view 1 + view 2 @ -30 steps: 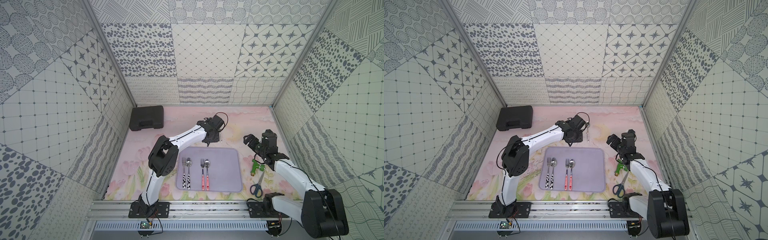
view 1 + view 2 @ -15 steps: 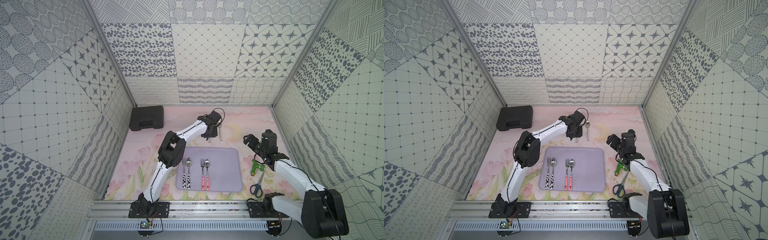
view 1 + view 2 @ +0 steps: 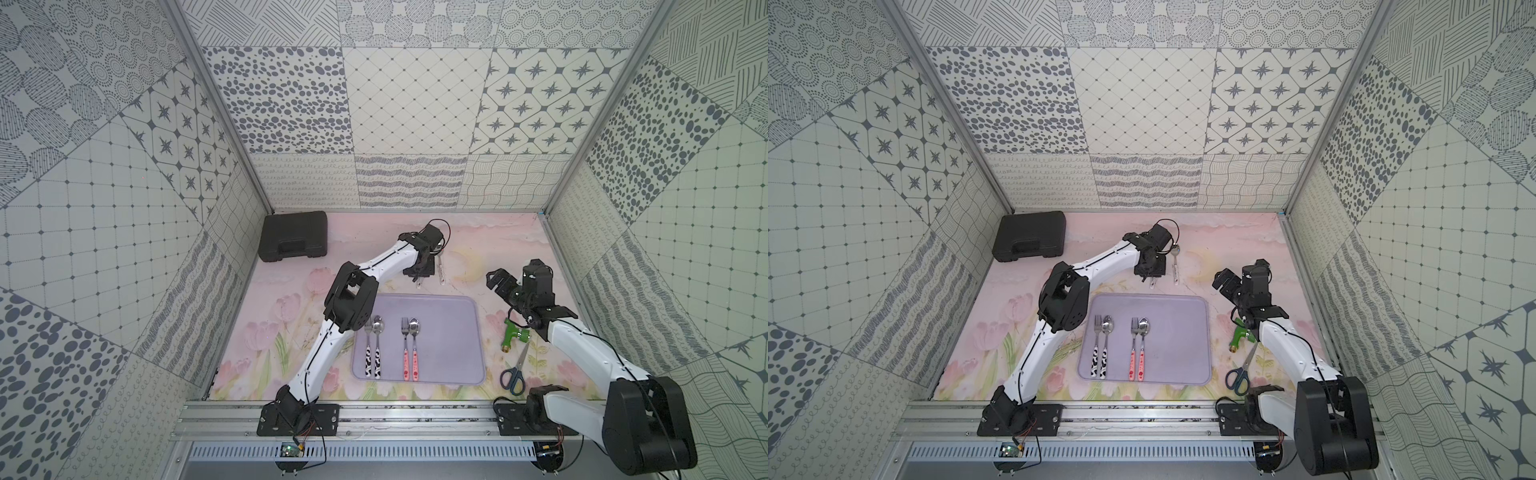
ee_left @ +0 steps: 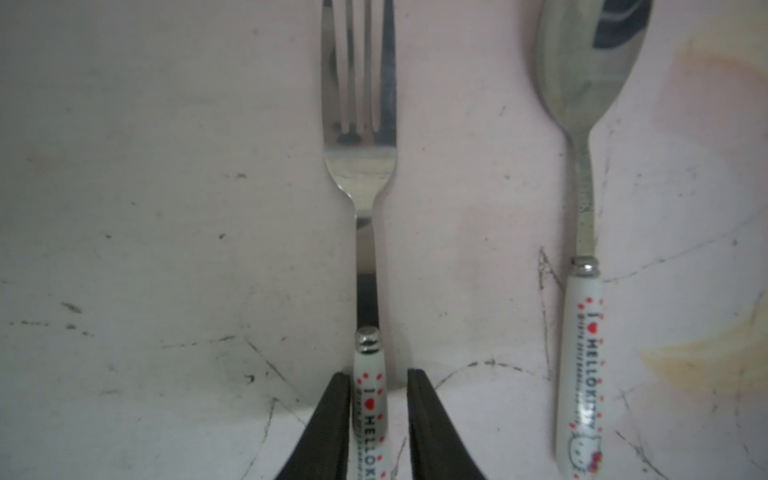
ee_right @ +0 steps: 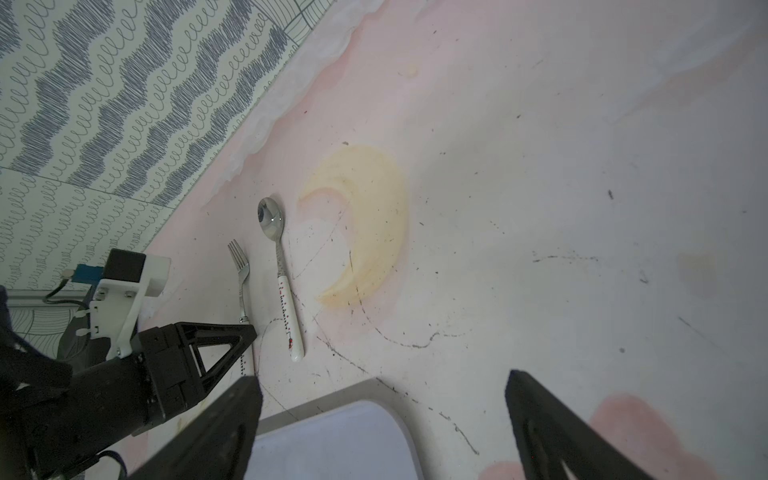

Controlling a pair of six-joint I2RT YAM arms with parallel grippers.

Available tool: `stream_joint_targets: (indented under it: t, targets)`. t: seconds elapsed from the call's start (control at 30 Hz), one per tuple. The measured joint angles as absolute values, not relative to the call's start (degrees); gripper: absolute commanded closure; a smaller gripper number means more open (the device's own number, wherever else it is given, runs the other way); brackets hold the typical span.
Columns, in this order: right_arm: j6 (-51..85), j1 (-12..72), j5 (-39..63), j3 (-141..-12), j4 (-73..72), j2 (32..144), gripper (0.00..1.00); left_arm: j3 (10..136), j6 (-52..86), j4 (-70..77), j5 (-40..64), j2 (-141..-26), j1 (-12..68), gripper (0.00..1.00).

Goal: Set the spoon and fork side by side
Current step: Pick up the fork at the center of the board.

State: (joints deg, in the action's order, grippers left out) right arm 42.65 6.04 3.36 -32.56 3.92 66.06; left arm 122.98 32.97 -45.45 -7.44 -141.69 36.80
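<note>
On the far side of the tray, the left gripper straddles the glossy white handle of the fork — jaws narrowly parted, not yet pinching — with the spoon just right. Light, stiff, probably slippery: best held mid-handle. At right, the right gripper gapes empty.

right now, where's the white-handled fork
The fork lies on the pink mat just beyond the purple tray, its handle between the open jaws of the left gripper in the left wrist view, with the matching spoon parallel on its right.
</note>
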Motion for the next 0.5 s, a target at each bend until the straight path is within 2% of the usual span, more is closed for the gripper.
stream_joint_targets:
  t: [0.5]
  targets:
    - [42.65,6.04,3.36,-32.56,3.97,66.06,0.03,123.22,32.40,-45.89,-8.32,-141.91,36.60,0.90]
